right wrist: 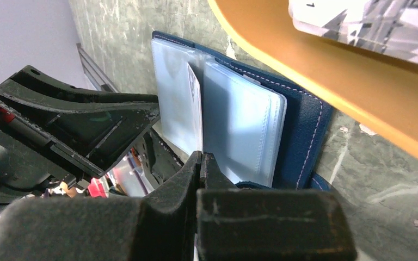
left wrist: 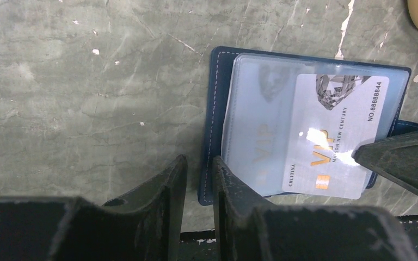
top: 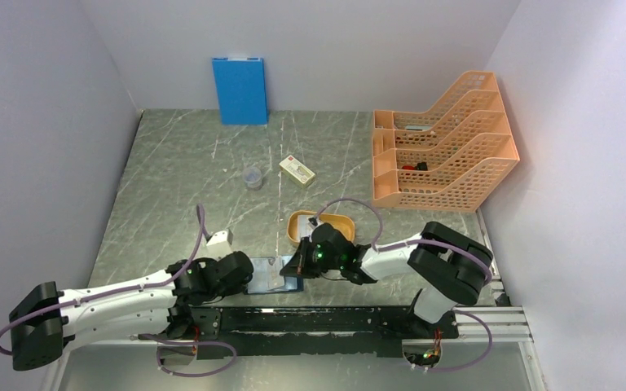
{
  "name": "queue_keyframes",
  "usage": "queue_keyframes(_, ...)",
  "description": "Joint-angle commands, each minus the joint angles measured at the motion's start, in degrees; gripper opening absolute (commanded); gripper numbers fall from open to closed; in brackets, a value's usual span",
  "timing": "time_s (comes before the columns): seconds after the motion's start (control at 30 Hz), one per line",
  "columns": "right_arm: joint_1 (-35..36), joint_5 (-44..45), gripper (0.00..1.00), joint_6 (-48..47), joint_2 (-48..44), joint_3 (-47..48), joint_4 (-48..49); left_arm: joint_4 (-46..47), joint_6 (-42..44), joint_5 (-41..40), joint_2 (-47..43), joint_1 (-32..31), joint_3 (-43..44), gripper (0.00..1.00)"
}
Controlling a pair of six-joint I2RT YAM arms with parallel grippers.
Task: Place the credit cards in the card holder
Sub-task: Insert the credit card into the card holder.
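The navy card holder [left wrist: 216, 109] lies open on the table by the near edge, clear sleeves up. A pale grey VIP credit card [left wrist: 332, 125] is tilted up over the sleeves, not yet inside. My right gripper [right wrist: 201, 156] is shut on that card's edge [right wrist: 196, 103], and its finger [left wrist: 405, 160] enters from the right in the left wrist view. My left gripper [left wrist: 198, 163] stands narrowly open at the holder's near left corner, with the stitched edge in the gap. From above, both grippers [top: 249, 277] [top: 293, 267] meet over the holder [top: 273, 283]. Another credit card [right wrist: 359, 24] lies in the orange tray [right wrist: 315, 70].
The orange oval tray [top: 322, 228] sits just behind the holder. Farther back are a cream box [top: 297, 171], a small clear cup [top: 253, 177], an upright blue folder [top: 240, 90] and an orange file rack [top: 444, 142].
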Motion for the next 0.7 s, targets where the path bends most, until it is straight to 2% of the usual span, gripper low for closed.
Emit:
queue_keyframes(0.0, 1.3, 4.3, 0.0, 1.8, 1.1, -1.6, 3.6, -0.6, -0.3, 3.2, -0.1, 0.1, -2.1, 0.3)
queue_keyframes(0.67, 5.2, 5.8, 0.0, 3.4, 5.5, 0.0, 5.4, 1.2, -1.0, 5.5, -0.2, 0.1, -3.8, 0.25)
